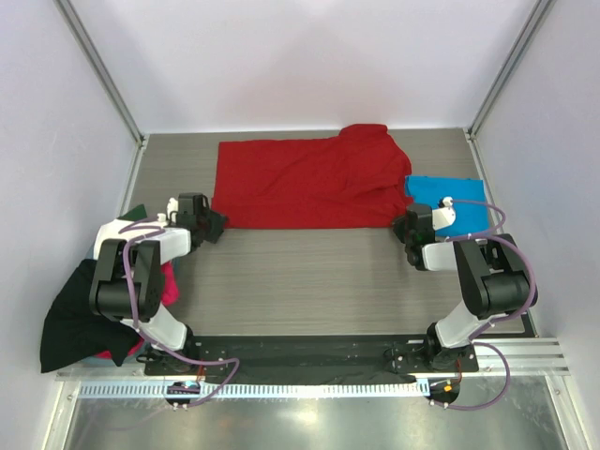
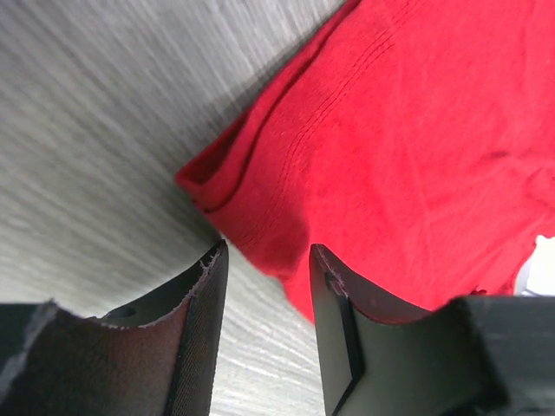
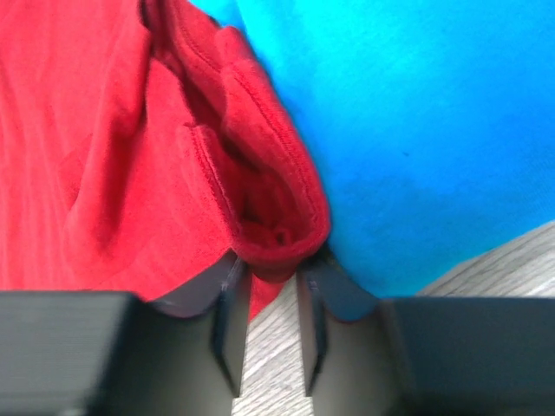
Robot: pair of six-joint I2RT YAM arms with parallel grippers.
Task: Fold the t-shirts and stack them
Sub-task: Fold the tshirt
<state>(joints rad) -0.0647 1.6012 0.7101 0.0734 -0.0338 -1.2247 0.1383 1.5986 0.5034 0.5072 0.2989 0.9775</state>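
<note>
Folding of the deep red t-shirt (image 1: 305, 183) looks to be the step in hand. It lies spread across the upper middle of the counter (image 1: 309, 281), its right side touching the bright blue t-shirt (image 1: 459, 202) at the right of the overhead view. A heap of other shirts (image 1: 84, 319), black and magenta among them, hangs at the lower left edge. The left hand (image 2: 264, 256) sits low at the red garment's lower left corner, fingers apart, with the hem reaching just between the tips but not pinched. The right hand (image 3: 269, 264) is at the lower right corner, where a bunched red fold meets its fingertips beside the blue cloth. Its fingers stand close, a slim strip of counter showing between them, and I cannot tell whether they nip the fold. The next move, as I judge it, calls for both hands to grip their corners firmly, taking only red cloth on the right. They should then lift together and carry the near edge evenly towards the top of the frame.
</note>
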